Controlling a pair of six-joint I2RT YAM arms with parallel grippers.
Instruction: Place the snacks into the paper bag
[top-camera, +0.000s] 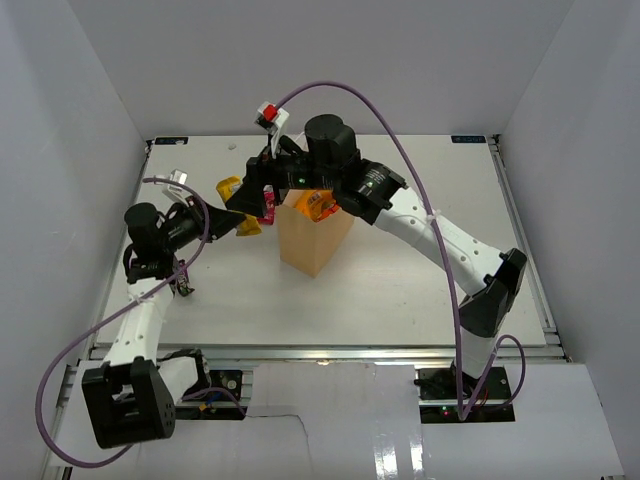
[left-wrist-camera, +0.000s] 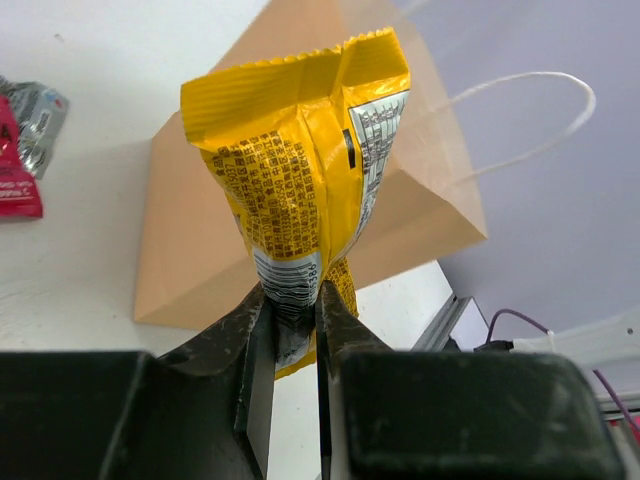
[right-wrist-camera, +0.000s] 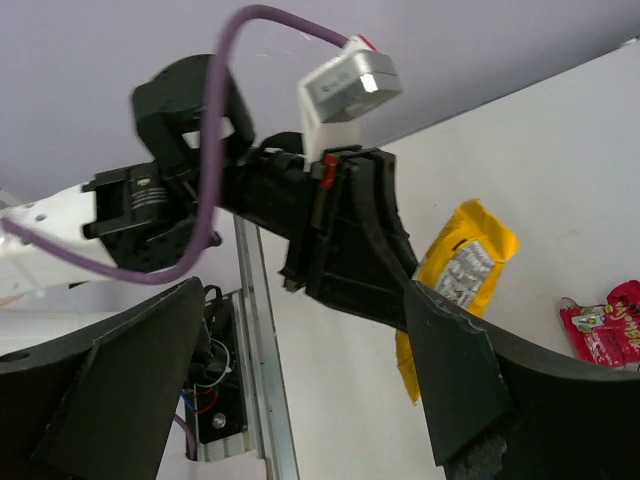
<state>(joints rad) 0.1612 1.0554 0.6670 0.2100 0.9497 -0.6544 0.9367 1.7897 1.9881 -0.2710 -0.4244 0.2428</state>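
The tan paper bag (top-camera: 314, 240) stands upright mid-table with an orange packet (top-camera: 320, 205) showing in its open top. My left gripper (top-camera: 238, 224) is shut on a yellow packet (left-wrist-camera: 295, 170) and holds it upright just left of the bag (left-wrist-camera: 190, 240), which fills the view behind it. My right gripper (top-camera: 246, 203) is open and empty, hovering over the left gripper beside the bag's left side. In the right wrist view its fingers (right-wrist-camera: 455, 380) frame the left gripper and the yellow packet (right-wrist-camera: 465, 255). A red packet (top-camera: 268, 200) lies by the bag.
A red packet (left-wrist-camera: 14, 170) and a silver one (left-wrist-camera: 42, 108) lie on the table left of the bag. Part of the held yellow packet (top-camera: 228, 188) shows behind the grippers. The bag's white cord handle (left-wrist-camera: 540, 110) sticks out sideways. The table's metal rail (right-wrist-camera: 265, 390) runs along its edge.
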